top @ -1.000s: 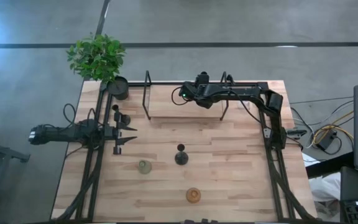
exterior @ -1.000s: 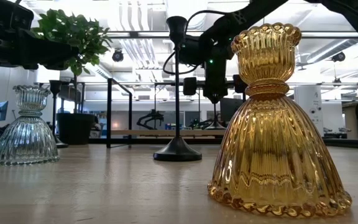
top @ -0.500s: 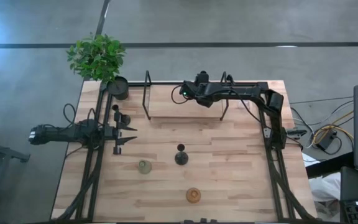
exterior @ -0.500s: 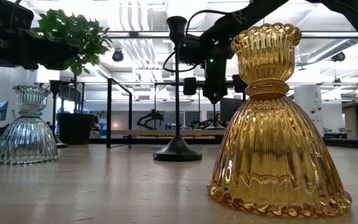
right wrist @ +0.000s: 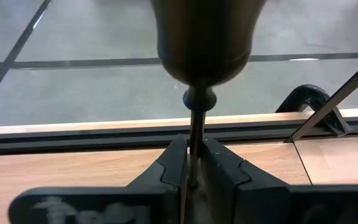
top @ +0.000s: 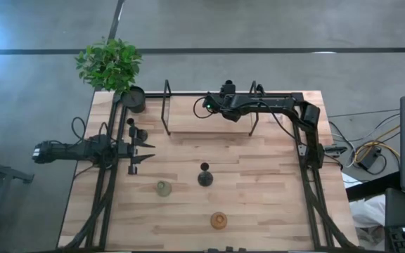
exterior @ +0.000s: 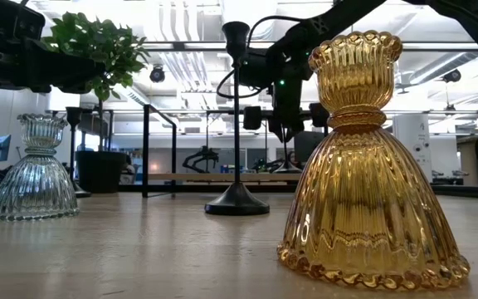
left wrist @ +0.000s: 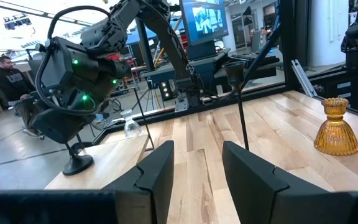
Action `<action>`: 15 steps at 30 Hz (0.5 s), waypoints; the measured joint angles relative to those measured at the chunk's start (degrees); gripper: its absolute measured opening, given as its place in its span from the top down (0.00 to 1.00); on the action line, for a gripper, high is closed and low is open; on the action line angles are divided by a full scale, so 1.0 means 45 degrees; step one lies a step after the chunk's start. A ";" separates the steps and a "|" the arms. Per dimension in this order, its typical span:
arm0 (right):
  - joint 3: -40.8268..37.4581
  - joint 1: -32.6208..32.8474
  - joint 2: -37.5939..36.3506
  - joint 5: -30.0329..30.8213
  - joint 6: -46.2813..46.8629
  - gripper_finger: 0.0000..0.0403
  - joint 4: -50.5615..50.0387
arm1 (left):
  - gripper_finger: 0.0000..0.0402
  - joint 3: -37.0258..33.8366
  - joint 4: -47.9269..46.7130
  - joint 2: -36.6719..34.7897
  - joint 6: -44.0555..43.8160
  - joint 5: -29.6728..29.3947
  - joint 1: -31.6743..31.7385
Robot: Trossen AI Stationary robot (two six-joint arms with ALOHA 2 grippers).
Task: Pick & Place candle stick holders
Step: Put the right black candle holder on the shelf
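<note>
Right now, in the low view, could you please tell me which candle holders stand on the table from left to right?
Clear glass holder → black holder farther back → black holder with the thin stem → amber glass holder.

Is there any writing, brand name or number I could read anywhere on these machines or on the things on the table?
Right gripper, on its dark body in the right wrist view: pale raised lettering, too blurred to read.
Monitor in the room behind, in the left wrist view: a picture on screen, no legible words.
Amber glass holder, black candle stick holder, table: no text visible.
Nothing else readable.
</note>
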 joint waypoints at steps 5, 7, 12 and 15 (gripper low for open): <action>0.0001 0.0010 0.0000 0.0070 0.0005 0.87 0.0000 | 0.64 0.0000 0.0000 0.0000 -0.0002 0.0001 -0.0002; 0.0005 0.0010 0.0000 0.0081 0.0011 0.85 0.0005 | 0.64 0.0000 0.0000 0.0000 0.0000 0.0004 -0.0005; 0.0010 0.0010 -0.0015 0.0086 0.0108 0.77 0.0005 | 0.64 0.0000 0.0000 0.0000 0.0000 0.0001 -0.0005; 0.0010 0.0010 -0.0015 -0.0009 0.0112 0.72 0.0005 | 0.64 0.0000 0.0000 0.0000 0.0000 0.0004 -0.0005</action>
